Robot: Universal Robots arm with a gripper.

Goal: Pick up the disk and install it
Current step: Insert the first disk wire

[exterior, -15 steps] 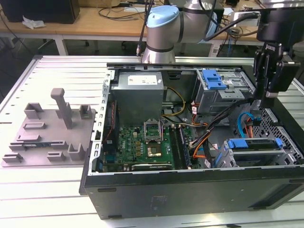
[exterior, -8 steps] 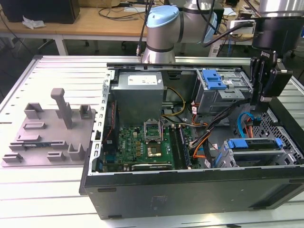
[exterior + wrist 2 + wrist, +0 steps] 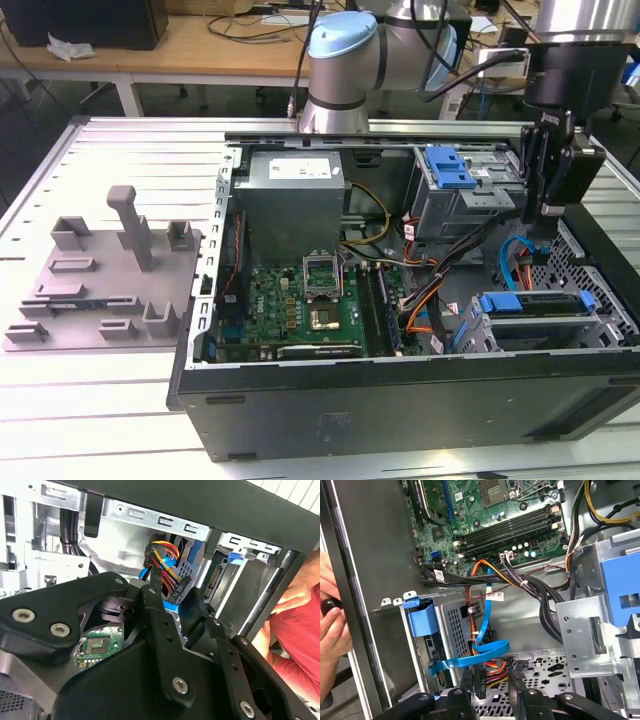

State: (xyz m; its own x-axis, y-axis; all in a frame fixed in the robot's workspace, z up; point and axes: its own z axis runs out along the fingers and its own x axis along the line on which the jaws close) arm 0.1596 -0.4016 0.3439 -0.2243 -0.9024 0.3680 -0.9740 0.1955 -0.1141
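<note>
Over the open computer case [image 3: 400, 420], toward the exterior view's right, the gripper [image 3: 545, 200] hangs from the arm [image 3: 345, 60]. Its two black fingers [image 3: 470, 680] are spread apart and hold nothing. In the first wrist view, red and yellow wires [image 3: 492, 667] show through the gap.

The disk [image 3: 535, 312] is not in the gripper. It sits in a metal bay in the case, near the front on the exterior view's right, with its blue frame around it. The gripper is up above it and apart from it.

A blue flat cable [image 3: 475, 655] curls just beside the bay. The green board [image 3: 300, 300] lies in the middle of the case, with a big grey box [image 3: 290, 195] behind it.

A hand [image 3: 332, 630] rests at the case's outer wall, and a red sleeve [image 3: 300, 625] shows in the second wrist view. A grey tray [image 3: 100, 280] with blocks lies on the table [image 3: 120, 150], close beside the case.
</note>
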